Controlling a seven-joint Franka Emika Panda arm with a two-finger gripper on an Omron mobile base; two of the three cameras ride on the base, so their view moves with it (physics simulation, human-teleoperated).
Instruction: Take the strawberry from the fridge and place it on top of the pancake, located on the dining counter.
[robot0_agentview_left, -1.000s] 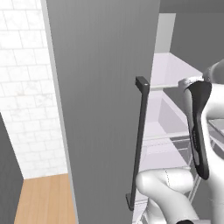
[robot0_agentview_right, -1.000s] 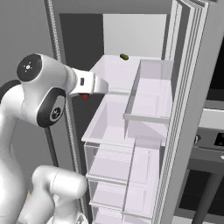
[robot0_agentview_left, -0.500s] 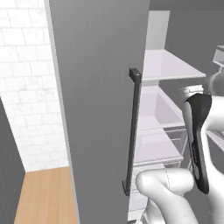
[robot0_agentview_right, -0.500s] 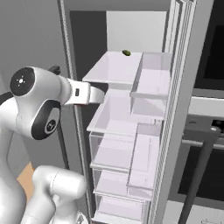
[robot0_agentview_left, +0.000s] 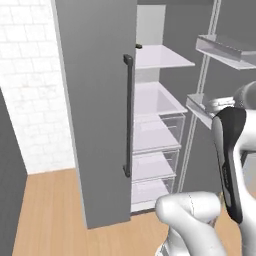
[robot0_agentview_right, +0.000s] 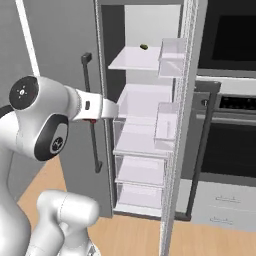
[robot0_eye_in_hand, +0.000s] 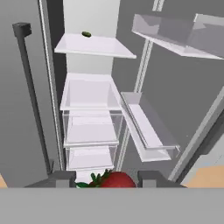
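Red strawberry (robot0_eye_in_hand: 114, 180) sits clamped between the gripper (robot0_eye_in_hand: 107, 178) tips at the bottom centre of the hand view, and the fridge (robot0_agentview_right: 145, 107) now looks farther off than before, so carrying to the pancake comes next

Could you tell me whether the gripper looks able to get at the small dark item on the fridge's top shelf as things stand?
Probably not: the gripper is shut on the strawberry, though the fridge stands open before the small dark item.

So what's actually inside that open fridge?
The fridge holds white shelves, clear drawers and door bins. One small dark item sits on the top shelf. The drawers look bare, though their back corners are hidden.
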